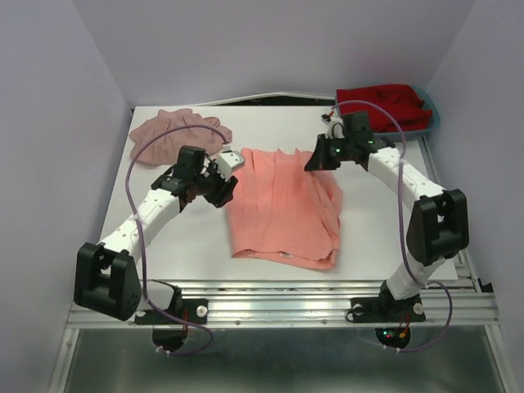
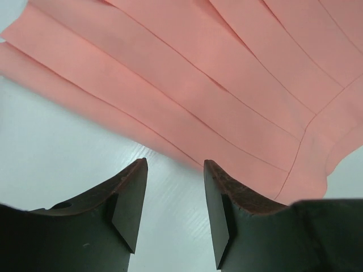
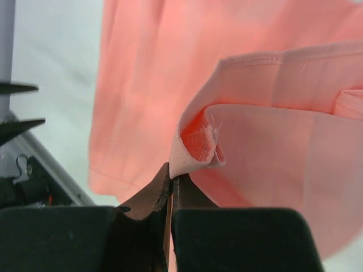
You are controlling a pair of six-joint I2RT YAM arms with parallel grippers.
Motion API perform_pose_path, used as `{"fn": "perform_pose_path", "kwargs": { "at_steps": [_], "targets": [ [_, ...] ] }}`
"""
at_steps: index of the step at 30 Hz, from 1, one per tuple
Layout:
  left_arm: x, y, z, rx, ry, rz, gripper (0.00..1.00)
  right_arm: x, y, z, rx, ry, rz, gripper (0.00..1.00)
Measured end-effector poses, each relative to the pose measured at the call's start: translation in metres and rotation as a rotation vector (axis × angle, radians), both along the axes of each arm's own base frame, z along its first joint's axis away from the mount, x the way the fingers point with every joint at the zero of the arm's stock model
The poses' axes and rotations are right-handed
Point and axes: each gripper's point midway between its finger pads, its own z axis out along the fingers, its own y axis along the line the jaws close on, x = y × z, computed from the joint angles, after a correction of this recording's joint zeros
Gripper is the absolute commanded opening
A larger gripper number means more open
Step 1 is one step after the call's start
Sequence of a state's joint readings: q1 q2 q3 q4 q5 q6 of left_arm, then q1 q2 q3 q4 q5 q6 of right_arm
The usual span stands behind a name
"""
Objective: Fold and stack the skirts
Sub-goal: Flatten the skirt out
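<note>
The salmon-coral pleated skirt (image 1: 282,209) lies in the middle of the white table, partly folded. My right gripper (image 1: 315,160) is shut on its far right corner (image 3: 195,150) and lifts that edge a little above the rest of the skirt (image 3: 147,85). My left gripper (image 1: 223,187) is open and empty at the skirt's left edge, just off the cloth (image 2: 227,79), with bare table between its fingers (image 2: 129,195). The mauve-pink gathered skirt (image 1: 176,131) lies crumpled at the far left corner.
A blue bin (image 1: 431,115) holding red cloth (image 1: 381,102) stands at the far right corner. The table's metal front rail (image 1: 286,299) runs along the near edge. Purple walls close in on three sides.
</note>
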State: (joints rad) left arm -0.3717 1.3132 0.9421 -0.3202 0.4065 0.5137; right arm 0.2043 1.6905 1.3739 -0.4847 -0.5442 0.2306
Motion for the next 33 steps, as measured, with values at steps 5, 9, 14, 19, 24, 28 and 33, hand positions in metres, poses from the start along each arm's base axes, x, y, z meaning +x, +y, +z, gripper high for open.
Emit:
{"fn": "perform_pose_path", "kwargs": {
  "at_steps": [5,9,14,19,24,28,33],
  "targets": [
    [0.017,0.023,0.016,-0.132,0.033,0.138,0.58,-0.031,0.072,-0.036,0.026,0.081,0.137,0.01],
    [0.018,0.024,0.02,-0.161,0.046,0.157,0.58,-0.037,0.084,-0.093,-0.013,0.215,0.142,0.01],
    [0.018,0.022,0.011,-0.153,0.086,0.159,0.59,-0.03,0.067,-0.102,-0.076,0.206,0.1,0.01],
    [0.016,0.019,-0.005,-0.129,0.134,0.144,0.59,-0.001,0.005,-0.036,-0.095,0.016,-0.002,0.01],
    [0.0,-0.005,-0.018,-0.029,0.101,0.009,0.62,0.034,-0.1,0.004,-0.224,-0.16,-0.172,0.55],
    [-0.029,-0.036,-0.032,0.062,0.075,-0.147,0.64,0.055,-0.139,-0.01,-0.342,-0.149,-0.214,0.85],
    [-0.039,-0.049,-0.034,0.106,0.045,-0.219,0.64,0.052,-0.132,-0.048,-0.367,-0.009,-0.164,0.85]
  ]
}}
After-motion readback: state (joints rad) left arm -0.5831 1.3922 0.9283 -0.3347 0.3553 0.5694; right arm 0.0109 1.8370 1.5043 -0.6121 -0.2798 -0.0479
